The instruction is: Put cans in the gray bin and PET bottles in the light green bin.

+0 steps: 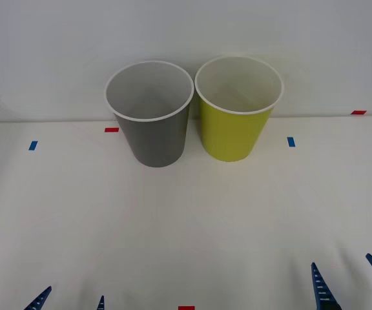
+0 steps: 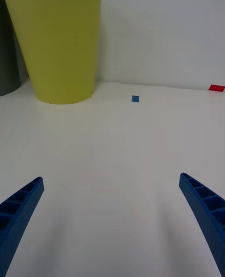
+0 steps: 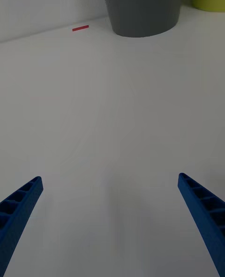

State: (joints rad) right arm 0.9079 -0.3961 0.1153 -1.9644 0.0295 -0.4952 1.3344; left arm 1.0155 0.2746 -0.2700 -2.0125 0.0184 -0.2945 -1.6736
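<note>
You see both bins, gray bin point(image 1: 151, 119) touching green bin point(image 1: 237, 113); left hand point(image 1: 70, 301) waits and right hand point(image 1: 349, 278) moves apart from it before them, nothing left on the worktop point(image 1: 173, 226).

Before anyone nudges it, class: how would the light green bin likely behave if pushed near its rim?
The light green bin is tall and tapers to a narrow base, so it would probably tip rather than slide. Its thin walls suggest it is light. It stands close beside the gray bin, so it could knock that over.
</note>
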